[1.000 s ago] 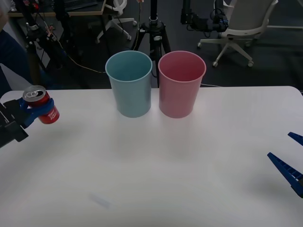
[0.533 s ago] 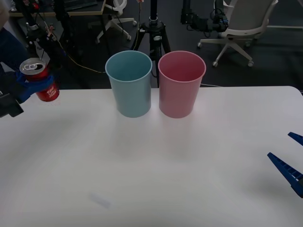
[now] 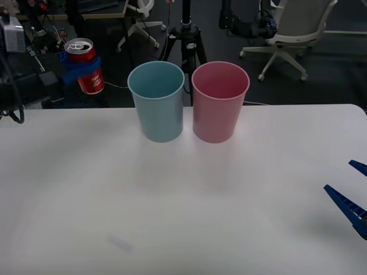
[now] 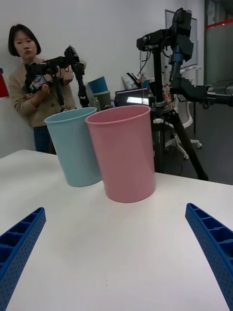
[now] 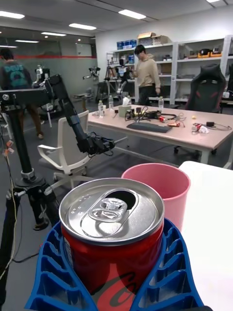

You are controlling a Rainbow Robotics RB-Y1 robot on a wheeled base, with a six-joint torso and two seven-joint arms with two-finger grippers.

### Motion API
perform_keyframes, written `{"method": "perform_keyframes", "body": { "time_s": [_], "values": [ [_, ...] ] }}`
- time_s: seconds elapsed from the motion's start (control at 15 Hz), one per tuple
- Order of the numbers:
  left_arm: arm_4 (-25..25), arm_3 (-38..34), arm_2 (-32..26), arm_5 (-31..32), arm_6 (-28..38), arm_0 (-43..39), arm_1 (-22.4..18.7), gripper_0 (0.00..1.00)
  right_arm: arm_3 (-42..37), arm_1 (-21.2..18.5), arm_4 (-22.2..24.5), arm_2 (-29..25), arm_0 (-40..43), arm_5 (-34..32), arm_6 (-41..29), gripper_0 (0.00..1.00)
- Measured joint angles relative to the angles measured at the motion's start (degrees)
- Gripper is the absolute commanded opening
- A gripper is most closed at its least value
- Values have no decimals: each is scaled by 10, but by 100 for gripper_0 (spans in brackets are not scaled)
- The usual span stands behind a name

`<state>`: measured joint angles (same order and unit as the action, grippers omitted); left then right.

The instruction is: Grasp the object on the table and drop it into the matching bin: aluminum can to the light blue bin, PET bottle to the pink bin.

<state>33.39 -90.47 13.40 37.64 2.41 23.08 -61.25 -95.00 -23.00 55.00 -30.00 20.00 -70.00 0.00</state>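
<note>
The red aluminum can point(image 3: 85, 64) with a silver top hangs in the air, upright, left of the light blue bin point(image 3: 157, 101) and about level with its rim. My left gripper point(image 3: 83, 69) is shut on the can; its blue fingers point(image 5: 53, 272) wrap the can point(image 5: 112, 243) in the left wrist view. The pink bin point(image 3: 219, 101) stands right beside the blue one at the back of the white table point(image 3: 183, 217). My right gripper point(image 3: 354, 197) rests open low at the table's right edge, with the blue bin point(image 4: 74, 146) and the pink bin point(image 4: 124, 151) ahead of it.
Behind the table stand a black tripod point(image 3: 186, 34), office chairs point(image 3: 289, 31) and cabling on the dark floor. The tabletop in front of the bins is bare white surface.
My left gripper has lifted the can up off the table's left side and carried it right, toward the light blue bin. The right gripper has not moved.
</note>
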Motion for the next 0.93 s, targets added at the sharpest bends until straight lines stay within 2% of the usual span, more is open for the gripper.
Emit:
{"method": "perform_keyframes", "body": {
  "time_s": [0.27,0.53,0.67,0.93],
  "values": [
    [-27,73,90,-13,3,114,17,0,0,0,0,0,0,0,0,100],
    [-21,147,137,-13,8,196,73,0,0,0,0,0,0,0,0,100],
    [-18,186,154,-12,7,229,104,0,0,0,0,0,0,0,0,100],
    [22,255,157,-11,7,274,156,0,0,0,0,0,0,0,0,100]
  ]
}}
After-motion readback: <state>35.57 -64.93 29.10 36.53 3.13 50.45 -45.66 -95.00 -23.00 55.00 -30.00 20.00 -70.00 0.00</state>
